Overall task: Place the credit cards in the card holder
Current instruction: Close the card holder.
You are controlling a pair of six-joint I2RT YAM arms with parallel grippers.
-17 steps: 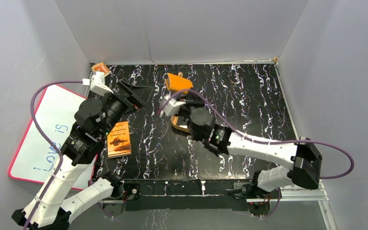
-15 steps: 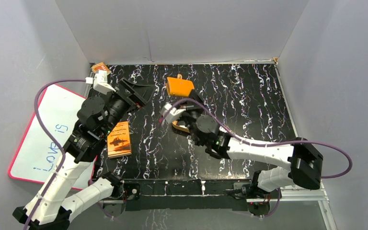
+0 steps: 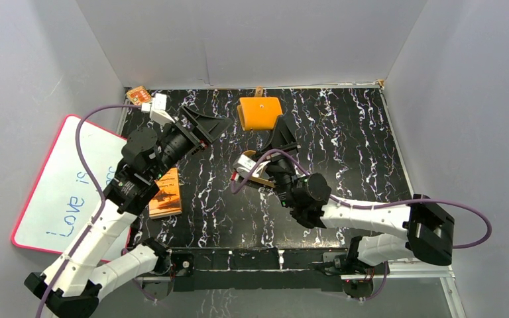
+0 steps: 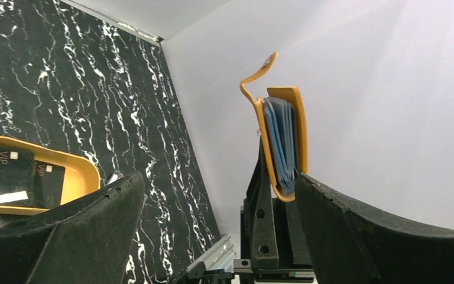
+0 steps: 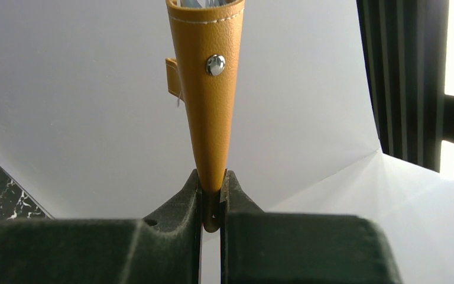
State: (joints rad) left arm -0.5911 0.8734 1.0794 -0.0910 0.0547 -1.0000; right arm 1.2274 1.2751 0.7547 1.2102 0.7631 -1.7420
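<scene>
The card holder (image 3: 260, 112), an orange leather wallet with a snap stud, is held up over the back middle of the table. My right gripper (image 3: 277, 131) is shut on its folded bottom edge (image 5: 211, 195). In the left wrist view the card holder (image 4: 281, 142) stands upright, gaping at the top, with light-blue pockets showing. Black credit cards (image 4: 9, 174) lie in a tan tray (image 4: 86, 171). My left gripper (image 3: 220, 126) is open, just left of the holder, with nothing between its fingers (image 4: 77, 236).
The tan tray (image 3: 257, 180) sits mid-table, mostly hidden under my right arm. An orange printed booklet (image 3: 166, 195) lies at the left. A whiteboard (image 3: 59, 185) leans outside the left edge. A small orange item (image 3: 139, 95) rests in the back-left corner.
My right arm has carried the card holder a little right and turned it upright. My left gripper has moved right, toward the holder, and stayed open.
</scene>
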